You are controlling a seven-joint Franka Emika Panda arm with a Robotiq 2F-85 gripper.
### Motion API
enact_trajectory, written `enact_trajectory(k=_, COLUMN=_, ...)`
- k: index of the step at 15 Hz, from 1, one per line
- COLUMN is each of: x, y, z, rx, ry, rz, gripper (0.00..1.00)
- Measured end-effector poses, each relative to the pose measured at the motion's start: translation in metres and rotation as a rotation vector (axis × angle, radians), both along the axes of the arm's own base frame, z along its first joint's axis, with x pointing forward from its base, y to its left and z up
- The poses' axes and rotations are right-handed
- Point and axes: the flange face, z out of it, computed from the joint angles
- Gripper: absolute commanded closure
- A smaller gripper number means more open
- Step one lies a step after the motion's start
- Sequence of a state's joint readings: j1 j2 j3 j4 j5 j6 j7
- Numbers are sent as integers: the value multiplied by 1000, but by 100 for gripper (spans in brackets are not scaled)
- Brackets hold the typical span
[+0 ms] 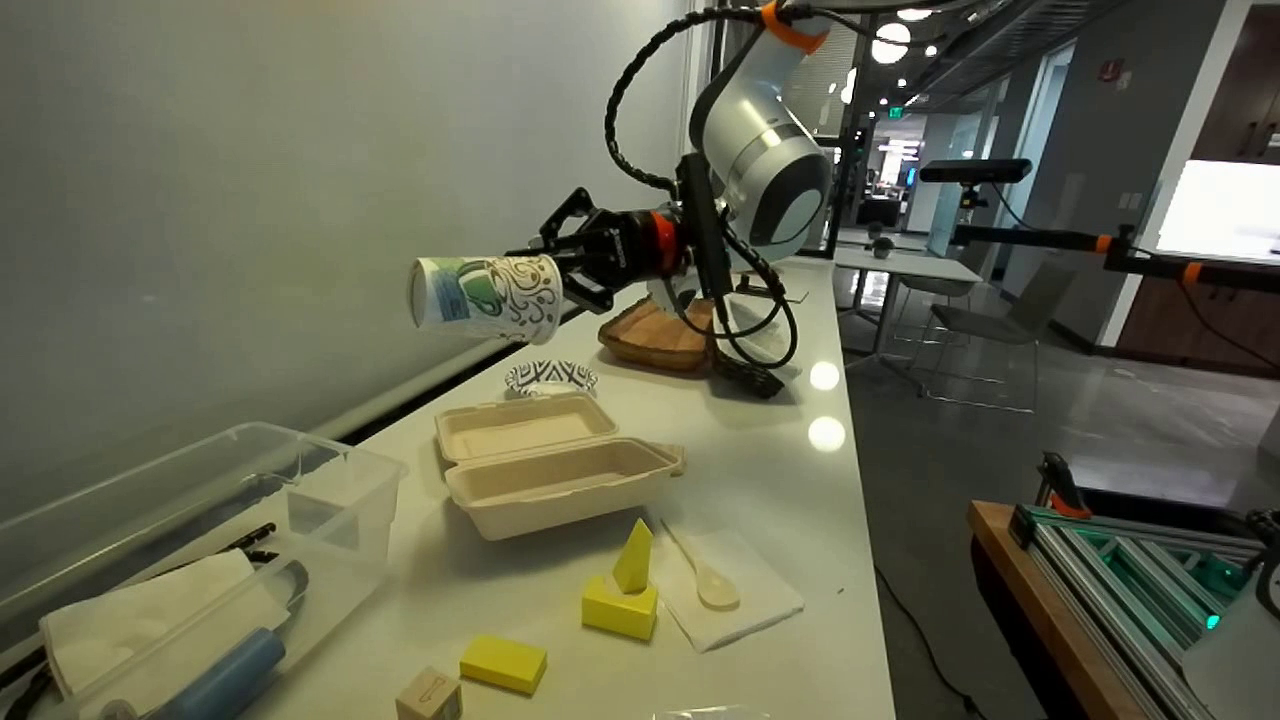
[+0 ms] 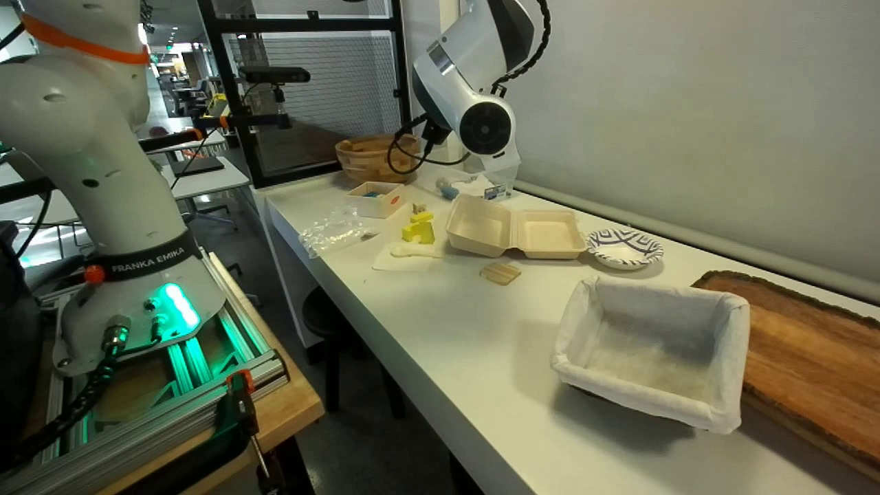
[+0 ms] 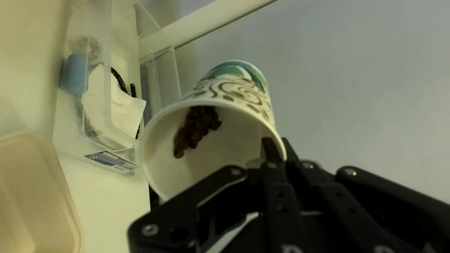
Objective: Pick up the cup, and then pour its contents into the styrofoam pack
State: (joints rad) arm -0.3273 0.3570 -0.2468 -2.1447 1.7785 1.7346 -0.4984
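Note:
The cup (image 1: 488, 298), white with a green-blue print and brown swirls, lies on its side in the air in an exterior view. My gripper (image 1: 556, 262) is shut on its rim. In the wrist view, the gripper (image 3: 277, 151) has one finger inside the cup (image 3: 235, 88) and one outside. Small dark brown pieces (image 3: 197, 128) lie inside the cup. The styrofoam pack (image 1: 575, 508) stands open on the table, lower than the cup; it shows in both exterior views (image 2: 479, 237) and partly in the wrist view (image 3: 38, 189). In an exterior view the arm hides cup and gripper.
A clear plastic bin (image 1: 375, 500) stands beside the foam box, near the wall. A patterned bowl (image 1: 550, 378) is on its other side. Yellow blocks (image 1: 618, 610) and a wooden spoon (image 1: 716, 588) on a napkin lie in front. A cloth-lined basket (image 2: 574, 337) and wooden board (image 2: 818, 357) stand farther along.

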Motion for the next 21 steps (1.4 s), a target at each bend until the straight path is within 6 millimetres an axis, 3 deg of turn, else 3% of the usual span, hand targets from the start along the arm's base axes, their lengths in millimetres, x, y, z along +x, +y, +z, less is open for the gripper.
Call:
enact_trajectory(k=7, x=-12, y=-22, z=-21, rx=130, ry=-53, rz=-38, gripper=99)
enact_trajectory(k=15, x=-15, y=-4, z=-79, rx=156, ry=31, rz=-18, gripper=99)
enact_trajectory(k=21, x=-12, y=9, z=-95, rx=228, ry=10, rz=39, gripper=99)
